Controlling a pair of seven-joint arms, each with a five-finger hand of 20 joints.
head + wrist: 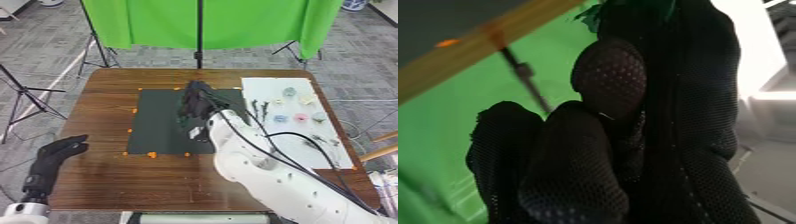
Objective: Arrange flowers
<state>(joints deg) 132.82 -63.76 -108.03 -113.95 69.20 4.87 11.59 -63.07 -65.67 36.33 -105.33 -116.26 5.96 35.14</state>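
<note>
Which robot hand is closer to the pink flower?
Right. The right robot hand is left of the pink flower, over the dark mat; the left robot hand is farther left, beyond it.

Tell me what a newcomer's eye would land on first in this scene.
Most likely the vivid green cloth hanging beyond the table's far edge. Next, the bulky white right arm slanting in from the lower right, its black right hand over the dark mat with dark green leaves at its fingers. After that, the small pastel flowers on the white sheet along the table's right side.
</note>
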